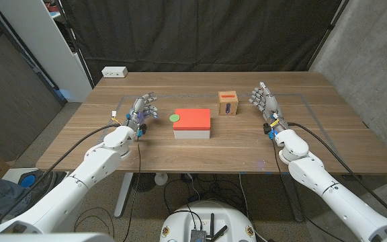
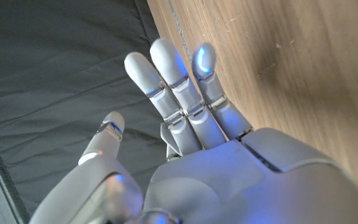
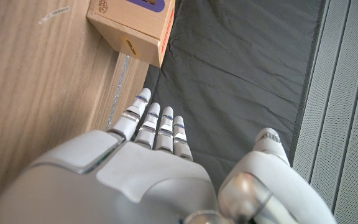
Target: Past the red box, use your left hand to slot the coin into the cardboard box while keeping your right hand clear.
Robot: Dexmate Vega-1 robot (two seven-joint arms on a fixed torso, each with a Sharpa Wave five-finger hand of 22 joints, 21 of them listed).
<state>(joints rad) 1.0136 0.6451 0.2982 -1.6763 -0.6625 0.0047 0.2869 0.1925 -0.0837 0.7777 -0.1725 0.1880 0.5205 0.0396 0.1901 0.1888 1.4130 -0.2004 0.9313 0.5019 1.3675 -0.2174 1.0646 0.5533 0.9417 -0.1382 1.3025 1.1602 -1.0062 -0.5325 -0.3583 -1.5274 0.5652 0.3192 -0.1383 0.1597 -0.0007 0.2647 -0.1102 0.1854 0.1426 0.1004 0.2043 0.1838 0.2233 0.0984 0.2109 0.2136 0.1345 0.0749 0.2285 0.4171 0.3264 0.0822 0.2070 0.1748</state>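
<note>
The left robot hand point(image 2: 229, 180) shows from its palm side, fingers point(image 2: 173, 81) straight and close together, thumb point(image 2: 101, 140) held apart. It holds nothing. Blue light glints on the fingertips. Beside the fingers lies bare wooden worktop point(image 2: 291, 62); a dark wrinkled curtain point(image 2: 55, 62) hangs beyond.

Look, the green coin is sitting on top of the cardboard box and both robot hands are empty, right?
Not quite. The head view shows the green coin lying on top of the red box, on the side toward the left hand, not on the cardboard box. The rest holds: the left hand and the right hand are both empty.
</note>
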